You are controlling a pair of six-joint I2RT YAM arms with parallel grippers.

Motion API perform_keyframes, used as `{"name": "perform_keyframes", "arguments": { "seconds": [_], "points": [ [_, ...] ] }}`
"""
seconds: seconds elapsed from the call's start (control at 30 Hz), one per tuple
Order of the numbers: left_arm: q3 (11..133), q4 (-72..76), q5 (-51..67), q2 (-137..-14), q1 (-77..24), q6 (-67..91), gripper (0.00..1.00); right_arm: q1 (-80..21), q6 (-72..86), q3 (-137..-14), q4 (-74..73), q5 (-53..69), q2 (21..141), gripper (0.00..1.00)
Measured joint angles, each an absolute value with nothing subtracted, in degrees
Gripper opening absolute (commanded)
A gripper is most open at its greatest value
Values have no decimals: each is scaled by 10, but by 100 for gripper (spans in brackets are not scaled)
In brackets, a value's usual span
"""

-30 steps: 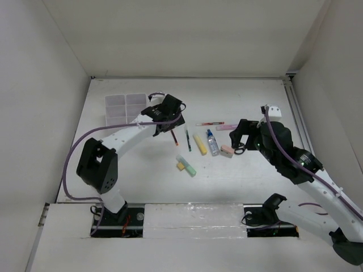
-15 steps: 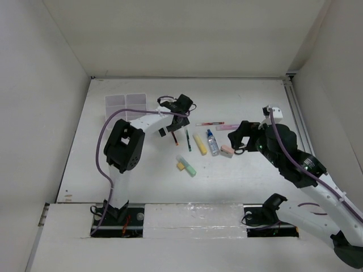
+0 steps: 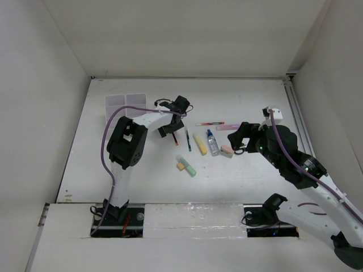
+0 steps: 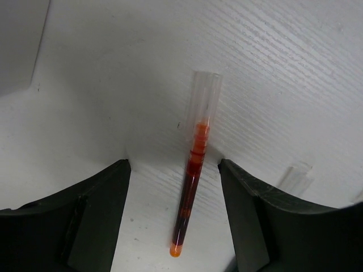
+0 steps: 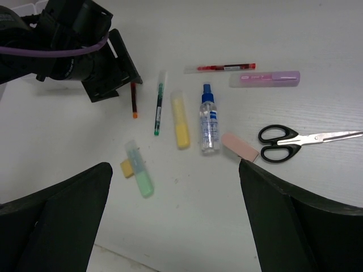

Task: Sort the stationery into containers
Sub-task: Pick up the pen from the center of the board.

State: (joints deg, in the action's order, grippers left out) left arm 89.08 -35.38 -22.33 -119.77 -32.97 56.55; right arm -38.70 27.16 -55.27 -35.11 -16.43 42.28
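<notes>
My left gripper is open and low over the table, its jaws either side of a thin red pen without touching it. The pen also shows in the top view. Beside it lie a dark pen, a yellow highlighter, a blue-capped clear bottle and a pink eraser. A green highlighter lies against a tan eraser. The white organiser tray is at the back left. My right gripper is open, empty and held high above the items.
A second red pen and a pink highlighter lie at the far side. Black-handled scissors lie right of the pink eraser, mostly under my right arm in the top view. White walls enclose the table on three sides.
My left arm has lowered its gripper over the red pen. The right arm has barely moved.
</notes>
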Motion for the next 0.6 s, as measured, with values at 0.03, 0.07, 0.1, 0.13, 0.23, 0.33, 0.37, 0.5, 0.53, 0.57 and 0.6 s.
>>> {"name": "perform_keyframes", "arguments": {
  "seconds": [0.03, 0.07, 0.1, 0.13, 0.23, 0.33, 0.37, 0.5, 0.53, 0.57, 0.6],
  "points": [
    [892, -355, -225, -1199, -330, 565, 59, -387, 272, -553, -351, -164, 423, 100],
    [892, -354, -224, -1199, -330, 565, 56, -387, 272, -553, -351, -164, 423, 100],
    [893, -354, -224, -1200, -330, 564, 53, -387, 272, -553, -351, -164, 423, 100],
    [893, -354, -224, -1200, -330, 564, 52, -387, 272, -553, -351, -164, 423, 100],
    [894, -354, -224, -1201, -330, 564, 46, -387, 272, -553, -351, -164, 420, 100],
    [894, -354, -222, -1201, -330, 564, 33, -387, 272, -553, -351, -164, 417, 100],
    [894, -353, -221, -1201, -329, 564, 27, -387, 272, -553, -351, -164, 416, 100],
    [888, -336, -212, -1201, -323, 563, 8, -387, 272, -553, -351, -164, 416, 100],
    [884, -328, -209, -1200, -322, 561, 2, -387, 272, -553, -351, -164, 416, 100],
    [879, -318, -203, -1197, -321, 559, 0, -387, 271, -553, -351, -164, 415, 100],
    [874, -310, -196, -1194, -318, 555, 0, -387, 270, -553, -351, -164, 415, 100]
  ]
}}
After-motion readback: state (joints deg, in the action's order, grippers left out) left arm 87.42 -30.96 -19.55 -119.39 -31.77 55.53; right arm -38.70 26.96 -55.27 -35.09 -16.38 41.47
